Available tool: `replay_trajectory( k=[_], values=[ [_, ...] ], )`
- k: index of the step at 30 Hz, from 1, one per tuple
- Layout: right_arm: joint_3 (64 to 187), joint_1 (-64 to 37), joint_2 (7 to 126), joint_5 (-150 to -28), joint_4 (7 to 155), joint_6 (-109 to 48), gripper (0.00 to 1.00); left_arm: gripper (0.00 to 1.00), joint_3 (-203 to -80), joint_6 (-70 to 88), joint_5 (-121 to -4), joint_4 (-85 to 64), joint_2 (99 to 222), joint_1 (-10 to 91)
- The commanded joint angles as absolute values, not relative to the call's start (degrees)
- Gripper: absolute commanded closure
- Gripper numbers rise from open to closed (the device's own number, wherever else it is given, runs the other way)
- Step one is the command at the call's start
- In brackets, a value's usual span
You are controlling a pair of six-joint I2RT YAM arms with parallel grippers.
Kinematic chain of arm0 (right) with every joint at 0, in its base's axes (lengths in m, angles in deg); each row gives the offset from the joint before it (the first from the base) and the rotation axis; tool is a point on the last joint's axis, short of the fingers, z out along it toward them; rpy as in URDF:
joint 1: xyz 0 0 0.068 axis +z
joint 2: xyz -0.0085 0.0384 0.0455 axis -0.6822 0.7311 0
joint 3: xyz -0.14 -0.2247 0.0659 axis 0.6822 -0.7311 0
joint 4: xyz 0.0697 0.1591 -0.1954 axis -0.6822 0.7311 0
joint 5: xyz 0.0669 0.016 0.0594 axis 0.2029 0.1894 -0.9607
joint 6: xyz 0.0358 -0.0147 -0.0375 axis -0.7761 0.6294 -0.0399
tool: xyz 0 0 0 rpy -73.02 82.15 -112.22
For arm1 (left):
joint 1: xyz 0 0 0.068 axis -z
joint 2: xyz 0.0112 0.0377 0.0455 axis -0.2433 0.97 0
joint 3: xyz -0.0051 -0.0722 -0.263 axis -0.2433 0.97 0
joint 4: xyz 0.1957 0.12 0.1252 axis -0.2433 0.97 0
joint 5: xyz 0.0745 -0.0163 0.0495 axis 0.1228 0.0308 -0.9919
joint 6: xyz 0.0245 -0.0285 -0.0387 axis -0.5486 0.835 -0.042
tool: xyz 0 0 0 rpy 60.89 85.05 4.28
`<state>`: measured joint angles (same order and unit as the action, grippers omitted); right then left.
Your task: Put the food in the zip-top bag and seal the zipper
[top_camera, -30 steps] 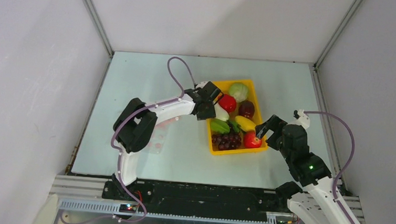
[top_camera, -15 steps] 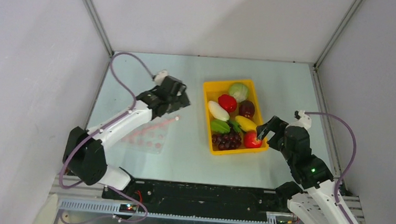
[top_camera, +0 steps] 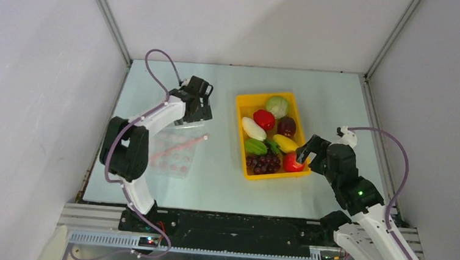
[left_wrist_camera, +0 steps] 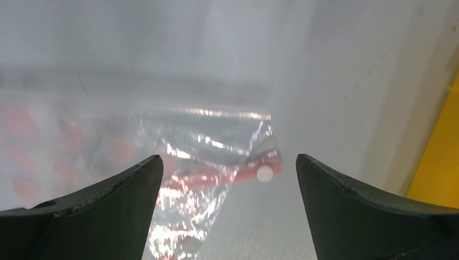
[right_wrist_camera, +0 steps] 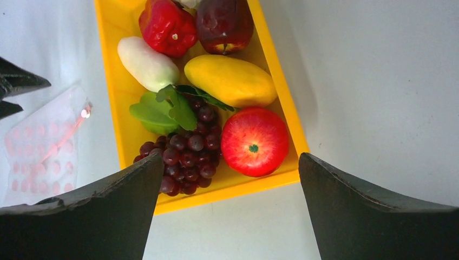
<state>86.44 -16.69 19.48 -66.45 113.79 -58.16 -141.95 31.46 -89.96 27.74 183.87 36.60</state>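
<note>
Top external view, nearest first: the right tool (top_camera: 305, 153) hangs over the near right corner of the yellow tray (top_camera: 273, 176), its jaws wide apart and holding nothing, right beside the red apple (top_camera: 293, 163). All the food sits in that tray, right of the surface's middle: dark grapes (top_camera: 263, 163) and green leaves (top_camera: 254, 146) at the near end, then a yellow fruit (top_camera: 285, 143), the white radish (top_camera: 253, 128), the red pepper (top_camera: 264, 119), a dark red fruit (top_camera: 286, 126) and the pale cabbage (top_camera: 277, 106) at the far end.

The zip-top bag (top_camera: 173, 156) lies flat and empty toward the left edge of the surface, well apart from the tray. Its pink zipper (top_camera: 180, 147) runs slantwise to a small white slider (top_camera: 205, 139). Just beyond the bag's far end the left tool (top_camera: 195, 116) hovers with jaws spread and empty.

The step in hand looks like opening the bag. I cannot tell whether the mouth is already parted. The left tool should come down on the crumpled film by the slider and pinch only the upper layer, because catching both layers would keep the mouth closed. Lifting gently should stop the floppy bag from sliding. The right tool can then take the apple across its widest part.

No brand, label or writing is readable anywhere, and the bag shows only pink dots.
</note>
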Motion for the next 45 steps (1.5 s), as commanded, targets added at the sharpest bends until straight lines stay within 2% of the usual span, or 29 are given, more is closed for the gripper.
replay_trajectory(
  k=[1,9,21,30,32,38,41,42,44,45],
  values=[
    [85.9,-16.9,19.4,-66.7,112.6,-57.1,0.01,0.00,-147.5,28.4,-88.1,28.1,189.6,33.2],
    [83.8,-17.0,20.5,-68.5,110.3,-57.7,0.01,0.00,-152.4,29.3,-84.2,28.9,198.6,32.8],
    [83.7,-17.0,21.8,-69.0,108.8,-57.3,0.01,0.00,-146.2,31.4,-77.5,25.2,199.1,32.8],
    [83.7,-17.0,21.9,-68.7,108.5,-57.4,0.01,0.16,-145.1,32.9,-78.8,29.7,200.4,34.7],
    [83.6,-17.0,21.7,-68.4,108.6,-57.5,0.01,0.22,-144.6,33.3,-78.7,29.4,200.5,35.1],
    [83.7,-17.1,21.2,-68.0,109.4,-57.6,0.01,0.60,-144.2,34.1,-78.0,28.6,200.9,35.4],
    [83.6,-17.1,21.1,-67.9,109.6,-57.8,0.01,0.74,-144.0,34.2,-77.7,28.1,200.3,35.5],
    [83.6,-17.1,21.0,-67.9,109.6,-57.8,0.01,0.85,-143.9,34.1,-77.3,27.8,200.0,35.5],
    [83.5,-17.2,20.9,-68.0,109.6,-57.9,0.01,0.98,-143.5,33.9,-76.7,27.2,199.2,35.5],
    [83.5,-17.1,20.8,-68.1,109.6,-58.0,0.01,0.99,-143.2,33.8,-75.9,26.8,198.4,35.5]
  ],
)
